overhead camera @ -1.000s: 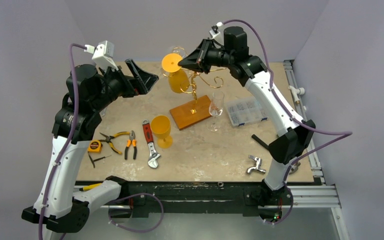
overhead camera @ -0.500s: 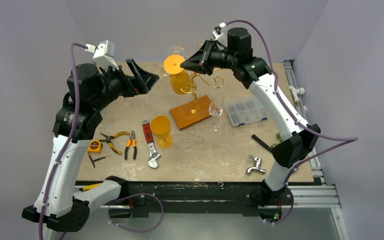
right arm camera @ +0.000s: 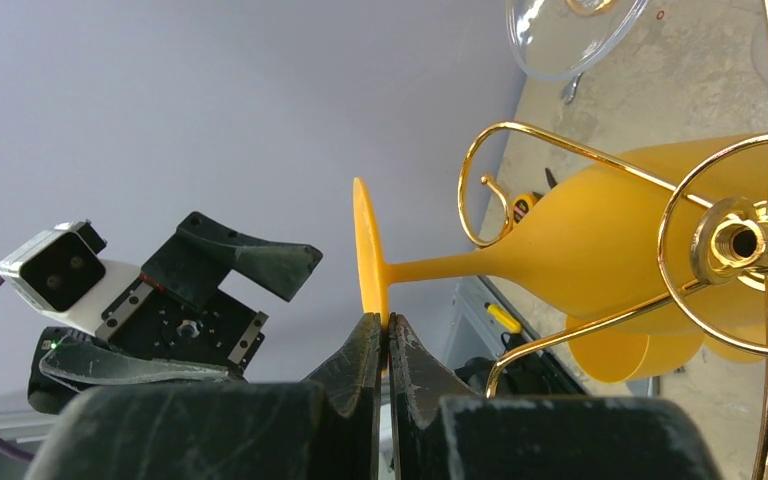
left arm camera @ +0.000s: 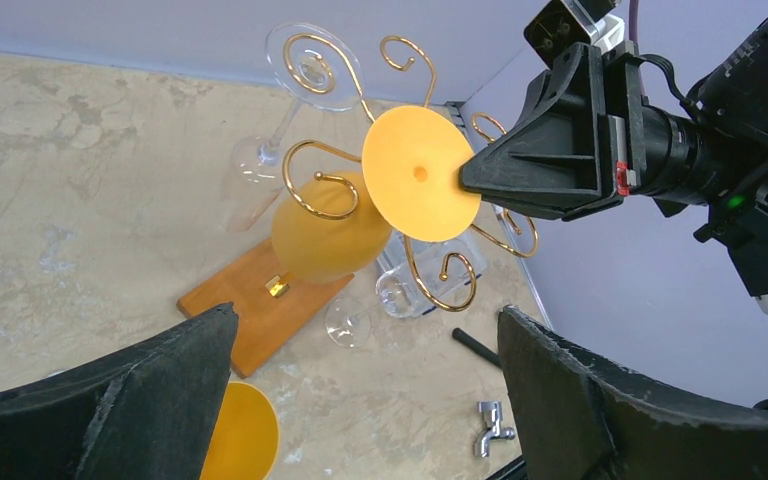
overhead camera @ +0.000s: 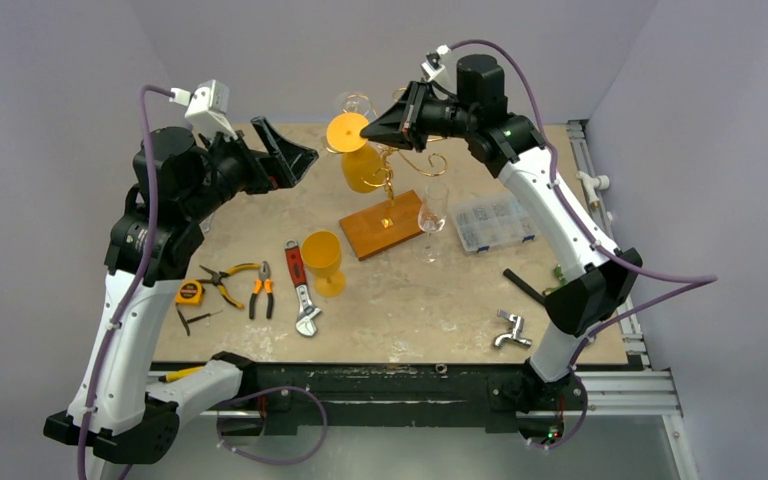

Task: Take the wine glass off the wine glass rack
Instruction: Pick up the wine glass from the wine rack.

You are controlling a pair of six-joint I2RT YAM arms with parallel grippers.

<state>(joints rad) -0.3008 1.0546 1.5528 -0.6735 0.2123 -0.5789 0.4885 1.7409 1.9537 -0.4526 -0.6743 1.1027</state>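
right tool (right arm camera: 385, 322) pinching wine glass (right arm camera: 600, 245) foot, left tool (left arm camera: 365, 312) spread

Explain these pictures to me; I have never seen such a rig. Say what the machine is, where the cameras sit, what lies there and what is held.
These are two robot arms bolted at the near edge of a table. One picture looks down from above and behind them; the other two come from cameras on the wrists. On the table stand a wine glass rack, an orange glass and a clear glass, beside pliers, a wrench and a plastic box. The right gripper pinches the foot of the orange wine glass hanging on the rack. The left gripper is open and empty.
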